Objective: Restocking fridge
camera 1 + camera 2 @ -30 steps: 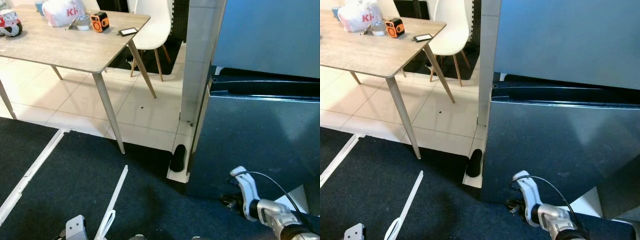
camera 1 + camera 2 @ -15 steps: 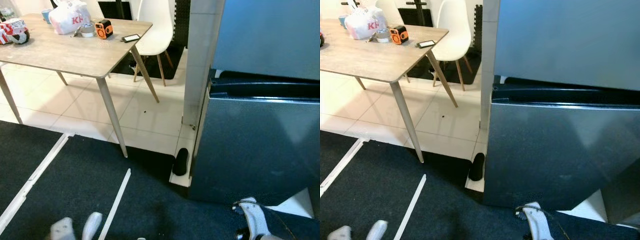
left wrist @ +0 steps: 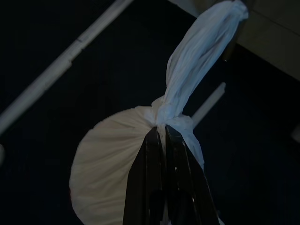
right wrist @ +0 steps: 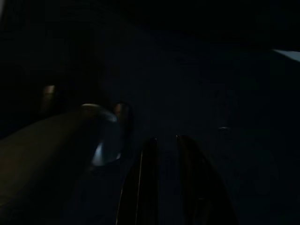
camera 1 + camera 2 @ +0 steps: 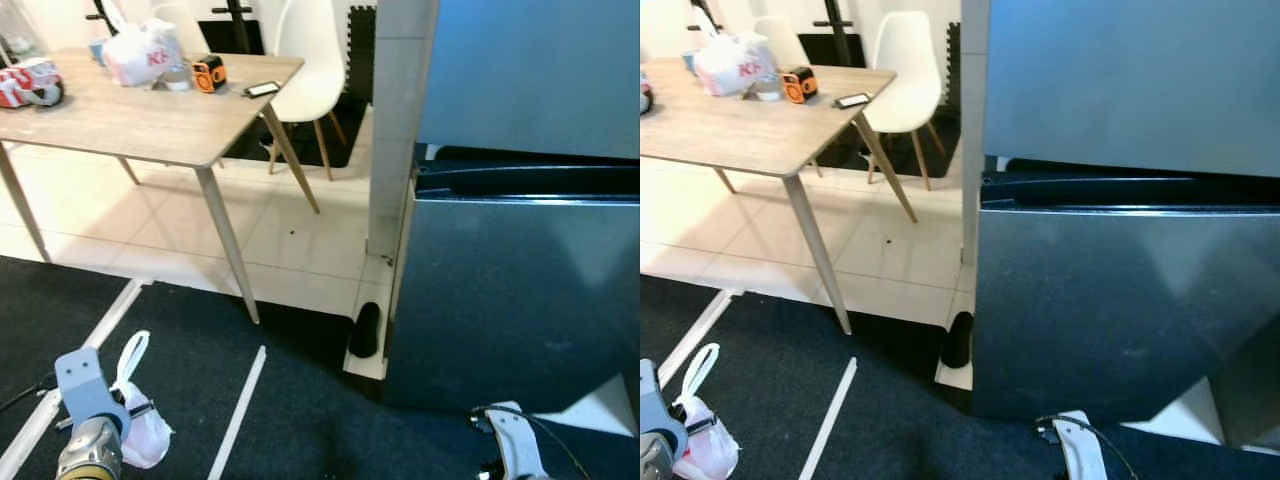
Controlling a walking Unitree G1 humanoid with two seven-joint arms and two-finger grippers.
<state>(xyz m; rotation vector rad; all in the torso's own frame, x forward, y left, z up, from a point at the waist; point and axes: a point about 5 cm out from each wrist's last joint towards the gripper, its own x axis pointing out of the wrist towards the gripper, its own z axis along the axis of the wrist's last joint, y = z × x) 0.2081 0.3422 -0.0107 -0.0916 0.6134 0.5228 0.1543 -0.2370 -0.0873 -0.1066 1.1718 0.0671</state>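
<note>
My left gripper is shut on the knot of a white plastic bag, which hangs below it over the dark carpet. In the left eye view the bag and left arm sit at the lower left. The fridge stands on the right, with a blue-grey upper door and a dark glossy lower door, and a dark gap between them. My right arm hangs low in front of the lower door. The right gripper shows in a very dark right wrist view.
A wooden table at the left back carries a white printed bag, an orange tape measure and a phone. A white chair stands behind it. A black object sits by the fridge's base. White strips cross the carpet.
My left arm has risen into view at the lower left with the white bag hanging from it. The right arm has dropped toward the picture's bottom edge. The camera has shifted slightly.
</note>
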